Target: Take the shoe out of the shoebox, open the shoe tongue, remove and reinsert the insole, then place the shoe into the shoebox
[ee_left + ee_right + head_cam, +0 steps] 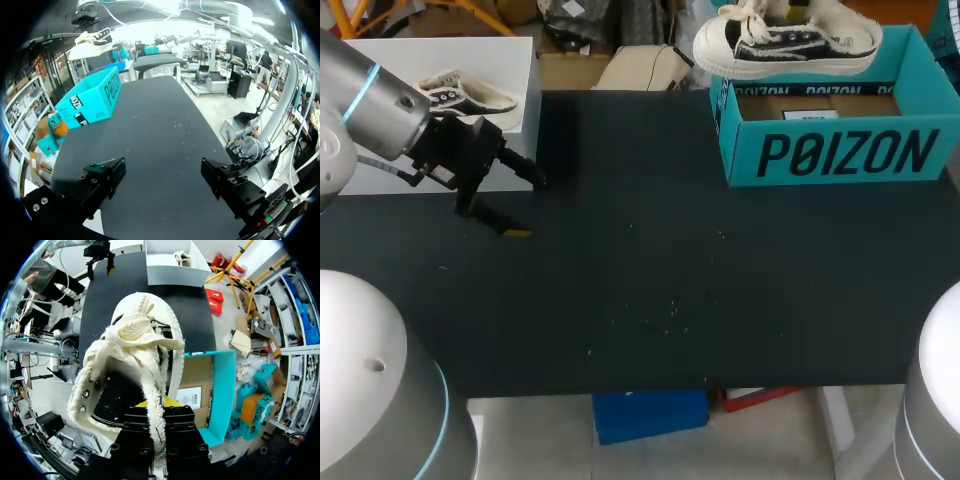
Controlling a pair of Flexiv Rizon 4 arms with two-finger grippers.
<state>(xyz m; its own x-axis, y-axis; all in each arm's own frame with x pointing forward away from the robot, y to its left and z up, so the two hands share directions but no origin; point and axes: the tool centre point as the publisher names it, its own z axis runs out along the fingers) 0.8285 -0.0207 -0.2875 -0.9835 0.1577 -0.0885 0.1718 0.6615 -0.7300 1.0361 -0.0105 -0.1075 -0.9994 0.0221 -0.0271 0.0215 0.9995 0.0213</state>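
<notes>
The open teal shoebox point(840, 152) stands on the black table point(670, 290), and I give all the places from it. Its inside shows a brown cardboard bottom. The shoe point(785, 40), black with cream fleece and cream laces, hangs in the air just above the shoebox's back rim. Its sole is down and its toe reaches out past the box's left wall. The right gripper point(156, 412) is clamped on the fleece edge of the shoe's opening. The left gripper point(528, 207) is well to the left of the shoebox, raised above the table, with its fingers wide apart. Farther left of the shoebox, a white box point(380, 55) holds a second shoe point(470, 95).
</notes>
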